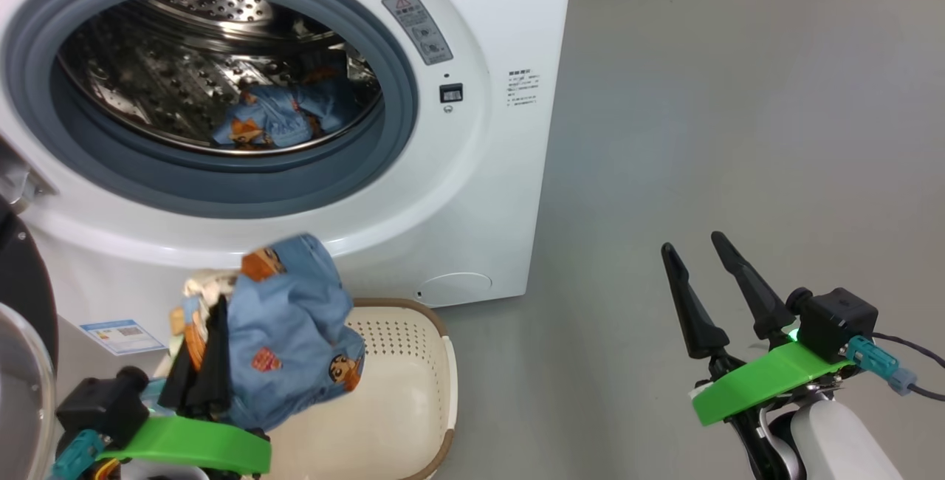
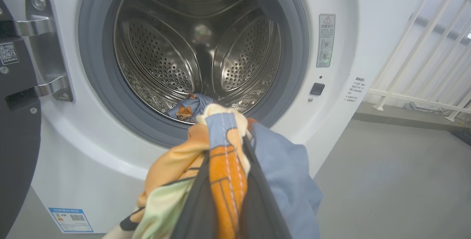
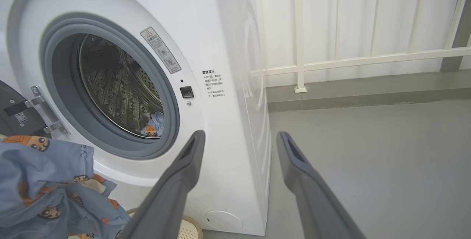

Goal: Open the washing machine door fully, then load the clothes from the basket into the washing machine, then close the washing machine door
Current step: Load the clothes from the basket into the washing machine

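One light blue cartoon-print garment (image 1: 295,325) is clamped between the jaws of the left gripper (image 1: 207,317); the right gripper (image 1: 694,244) holds its jaws apart.

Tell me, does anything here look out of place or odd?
Nothing stands out. One garment lies in the drum, the left gripper holds a second garment above the basket, and the right gripper hangs open off to the side. The door is swung open.

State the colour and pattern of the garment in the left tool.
Light blue garment with small orange cartoon prints; the head view shows it best.
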You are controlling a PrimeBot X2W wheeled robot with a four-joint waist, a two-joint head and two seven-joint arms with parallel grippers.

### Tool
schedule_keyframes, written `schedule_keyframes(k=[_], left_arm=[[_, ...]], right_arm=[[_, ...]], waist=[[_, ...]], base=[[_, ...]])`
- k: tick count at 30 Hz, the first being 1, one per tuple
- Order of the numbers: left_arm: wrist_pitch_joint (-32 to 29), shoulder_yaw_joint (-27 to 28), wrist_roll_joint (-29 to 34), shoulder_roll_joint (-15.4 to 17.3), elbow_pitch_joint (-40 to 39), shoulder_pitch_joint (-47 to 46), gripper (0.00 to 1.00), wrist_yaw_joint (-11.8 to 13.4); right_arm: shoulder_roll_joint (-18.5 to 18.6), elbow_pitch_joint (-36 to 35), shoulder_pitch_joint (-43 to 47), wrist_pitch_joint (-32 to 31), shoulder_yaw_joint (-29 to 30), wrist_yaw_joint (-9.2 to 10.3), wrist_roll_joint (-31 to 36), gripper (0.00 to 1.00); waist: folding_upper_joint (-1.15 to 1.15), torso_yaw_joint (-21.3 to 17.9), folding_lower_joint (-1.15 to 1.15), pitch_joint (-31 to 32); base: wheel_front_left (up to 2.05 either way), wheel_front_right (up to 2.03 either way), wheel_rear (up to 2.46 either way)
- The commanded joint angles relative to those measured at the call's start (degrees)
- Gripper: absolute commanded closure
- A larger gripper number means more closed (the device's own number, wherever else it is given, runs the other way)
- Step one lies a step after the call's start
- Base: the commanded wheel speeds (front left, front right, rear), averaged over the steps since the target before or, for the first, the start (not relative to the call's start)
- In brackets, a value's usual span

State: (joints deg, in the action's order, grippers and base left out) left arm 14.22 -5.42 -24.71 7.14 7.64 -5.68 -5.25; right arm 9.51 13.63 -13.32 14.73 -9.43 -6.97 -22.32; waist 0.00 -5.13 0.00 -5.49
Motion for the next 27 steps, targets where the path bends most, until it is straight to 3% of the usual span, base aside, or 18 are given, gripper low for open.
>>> schedule_keyframes(k=[1,27], left_arm=[[0.78,2.47,0.93,0.54,-2.25,-0.71,1.0,0.0],[0.78,4.71,4.78,-2.82,-2.84,-2.46,1.0,-1.79]], right_arm=[[0.33,-1.48,0.33,0.27,-1.36,-0.52,-0.92,0.0],[0.7,-1.57,1.23,0.27,-1.87,-0.52,-1.44,0.0]], waist=[[0.0,0.28,0.0,0.25],[0.0,0.85,0.0,1.25]], base=[[0.0,0.0,0.0],[0.0,0.0,0.0]])
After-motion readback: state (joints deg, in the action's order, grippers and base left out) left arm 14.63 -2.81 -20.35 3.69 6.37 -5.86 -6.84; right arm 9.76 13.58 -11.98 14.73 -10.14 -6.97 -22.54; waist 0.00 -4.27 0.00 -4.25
